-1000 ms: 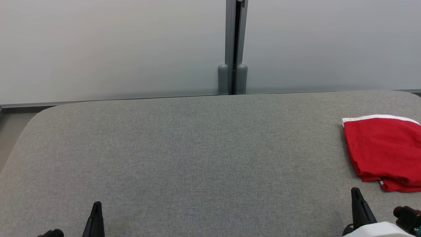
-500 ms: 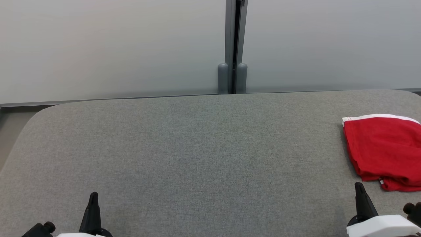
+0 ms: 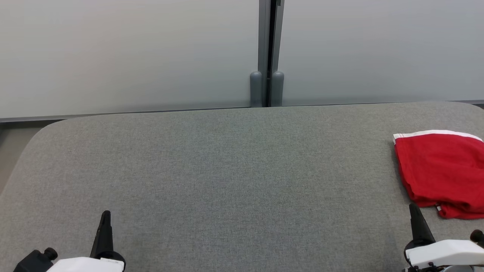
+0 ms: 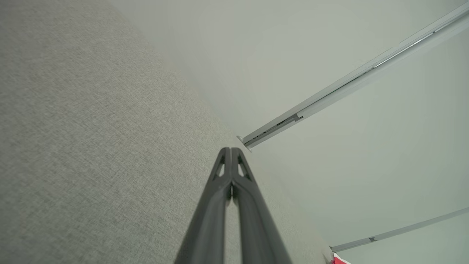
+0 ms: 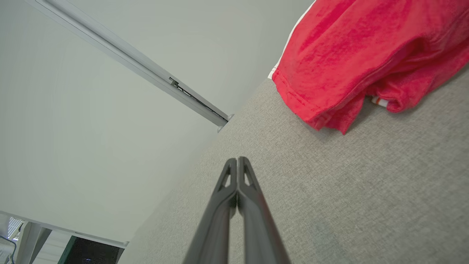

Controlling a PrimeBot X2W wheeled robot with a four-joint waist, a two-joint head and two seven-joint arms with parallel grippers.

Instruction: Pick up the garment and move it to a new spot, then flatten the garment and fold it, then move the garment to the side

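The red garment (image 3: 440, 172) looks soft, light and floppy; you should pinch its near corner. Left gripper (image 3: 106, 214) and right gripper (image 3: 413, 207) sit closed, empty.

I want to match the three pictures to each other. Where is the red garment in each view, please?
Head view: the red garment lies at the right edge, on the grey table.
Left wrist view: a small red corner at the bottom edge, right of the middle.
Right wrist view: large, in the upper right.
Shared landmark: the grey wall post, upright in the head view, a slanted bar in both wrist views.
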